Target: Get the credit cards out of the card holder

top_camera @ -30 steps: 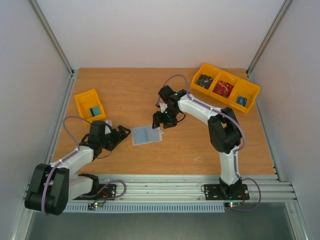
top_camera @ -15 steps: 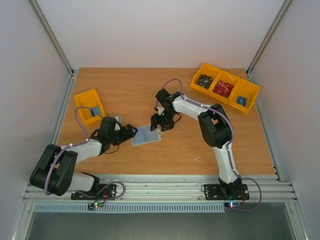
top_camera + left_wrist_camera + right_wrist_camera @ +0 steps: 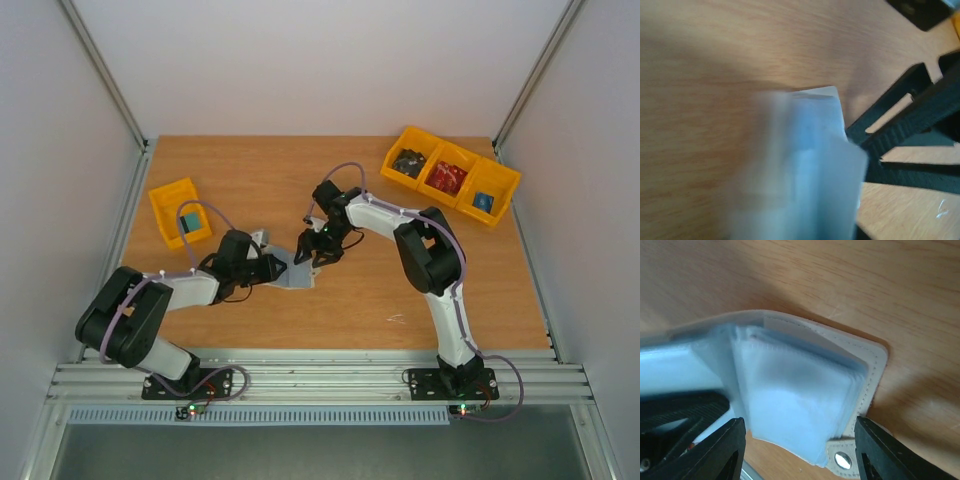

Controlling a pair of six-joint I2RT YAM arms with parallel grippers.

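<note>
The card holder (image 3: 292, 272) lies open mid-table, grey-beige outside with pale blue-grey pockets. My left gripper (image 3: 268, 268) is shut on its left edge and that side is raised. In the left wrist view the card holder (image 3: 810, 170) is a blur close to the lens, and my own fingers do not show. My right gripper (image 3: 312, 252) is at its far right edge. In the right wrist view the right gripper (image 3: 797, 450) stands open, its fingers astride the corner of the card holder (image 3: 795, 395) by the snap tab (image 3: 842, 460). The credit cards are hidden.
A single yellow bin (image 3: 180, 212) with a blue item stands at the left. A row of three yellow bins (image 3: 450, 177) sits at the back right. A metal rail (image 3: 320, 375) runs along the near edge. The right gripper's black fingers (image 3: 900, 120) show in the left wrist view.
My left gripper has moved right to the holder's left edge and closed on it, and that edge has come up. My right gripper has shifted slightly down-left over the holder's right corner.
</note>
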